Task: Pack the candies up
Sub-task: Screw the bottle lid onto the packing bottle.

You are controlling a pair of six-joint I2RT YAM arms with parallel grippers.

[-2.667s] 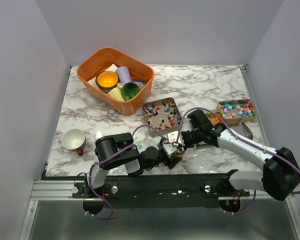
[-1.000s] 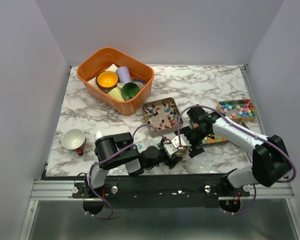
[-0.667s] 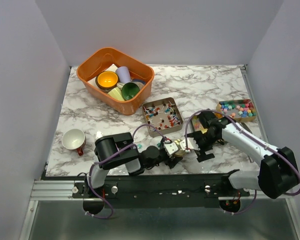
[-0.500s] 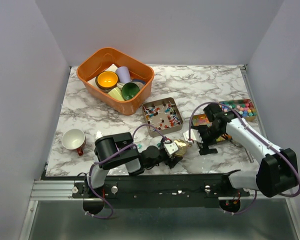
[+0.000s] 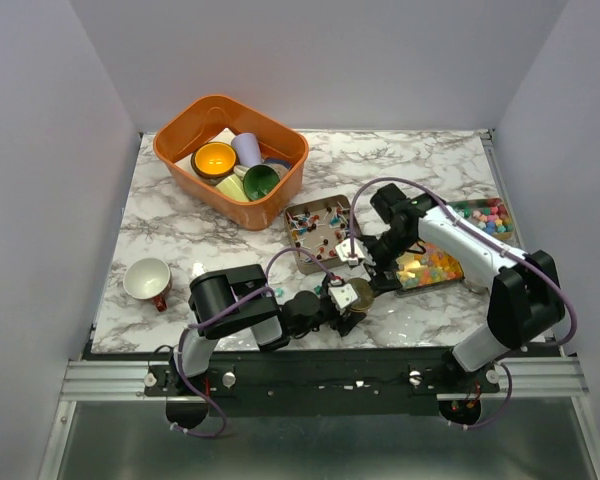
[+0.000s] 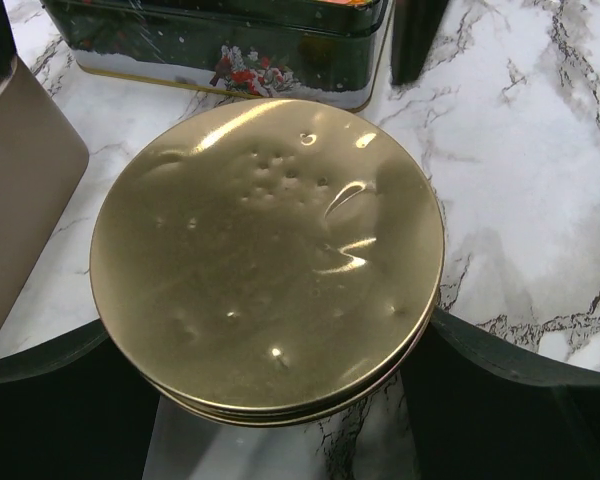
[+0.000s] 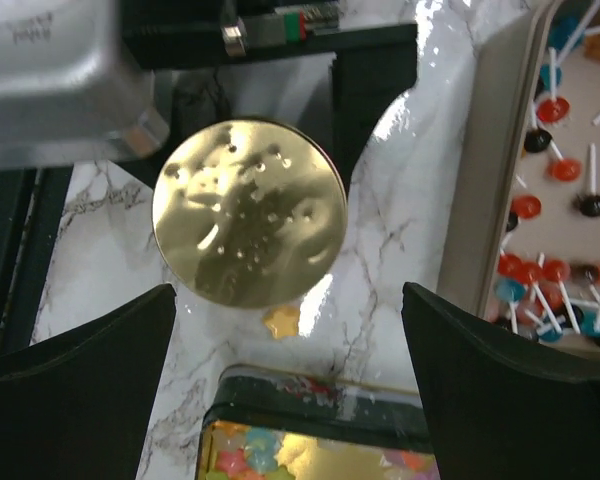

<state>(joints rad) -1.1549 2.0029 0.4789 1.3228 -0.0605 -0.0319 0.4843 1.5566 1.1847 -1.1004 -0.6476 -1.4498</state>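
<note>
Grips gold disc (image 6: 267, 255) by both edges with left pincer (image 5: 343, 298), low over worktop (image 5: 180, 230). Holds right pincer (image 7: 288, 300) wide open and empty above that disc. Shows glossy candies (image 5: 432, 267) in dark tin (image 7: 310, 395) just beside disc, stick sweets (image 7: 558, 170) in tan tray (image 7: 480, 170), pastel balls (image 5: 488, 213) at far right. Maybe one stray yellow piece (image 7: 280, 321) on worktop.

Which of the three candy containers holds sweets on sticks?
The beige tin nearest the orange bin: its lollipops have white sticks. The dark tin and the far-right box hold loose, stickless pieces.
</note>
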